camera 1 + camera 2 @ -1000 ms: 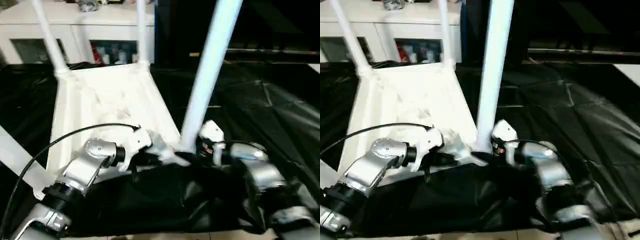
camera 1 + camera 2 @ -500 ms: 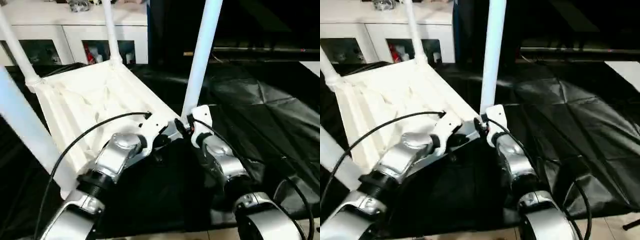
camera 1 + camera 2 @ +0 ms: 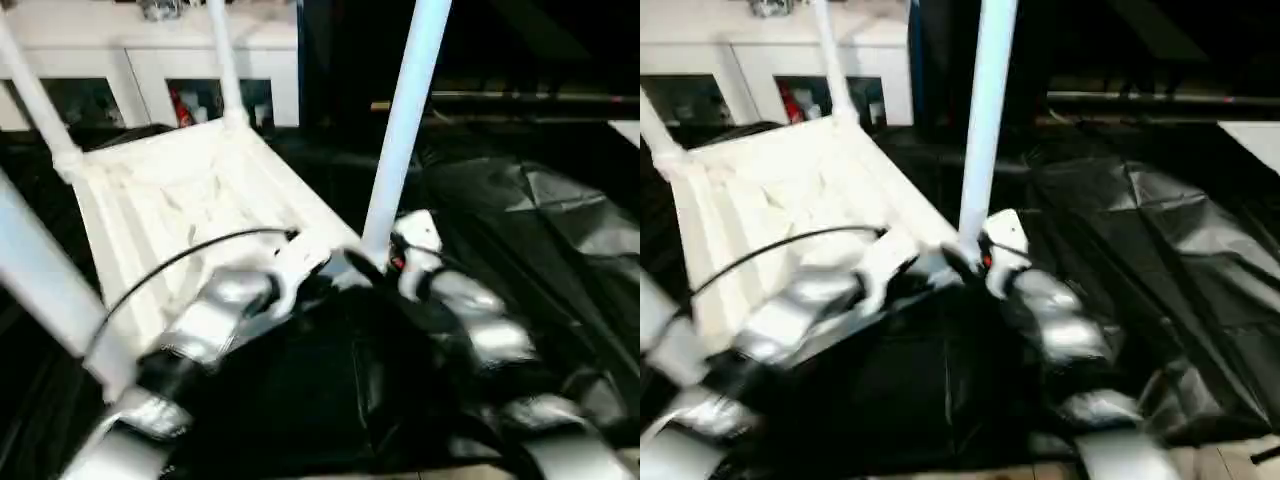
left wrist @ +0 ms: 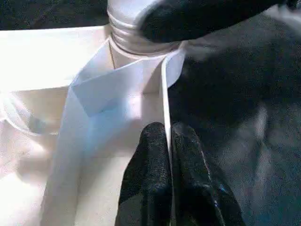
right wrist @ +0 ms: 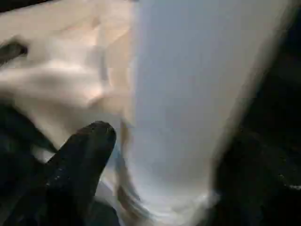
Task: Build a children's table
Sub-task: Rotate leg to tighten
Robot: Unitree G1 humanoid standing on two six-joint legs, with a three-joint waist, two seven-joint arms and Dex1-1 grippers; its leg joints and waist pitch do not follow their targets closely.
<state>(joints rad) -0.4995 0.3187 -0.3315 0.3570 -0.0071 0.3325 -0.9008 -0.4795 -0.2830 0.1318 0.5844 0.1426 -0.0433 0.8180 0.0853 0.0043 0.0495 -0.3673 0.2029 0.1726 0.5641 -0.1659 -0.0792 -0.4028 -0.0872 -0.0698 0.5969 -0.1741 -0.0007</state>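
Left pincer (image 4: 168, 155) clamped on tabletop (image 3: 180, 190) rim, right pincer (image 3: 385, 262) state unclear.

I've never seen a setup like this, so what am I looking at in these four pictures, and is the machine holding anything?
A two-armed robot is building a small table. The two wide pictures come from its head, looking down over its silver arms. The white tabletop lies upside down on a black sheet, with legs standing up from its corners. The other two pictures come from cameras on its wrists. The left pincer is shut on the tabletop's thin edge wall. The right pincer is at the foot of the front right leg; whether it grips the leg isn't clear.
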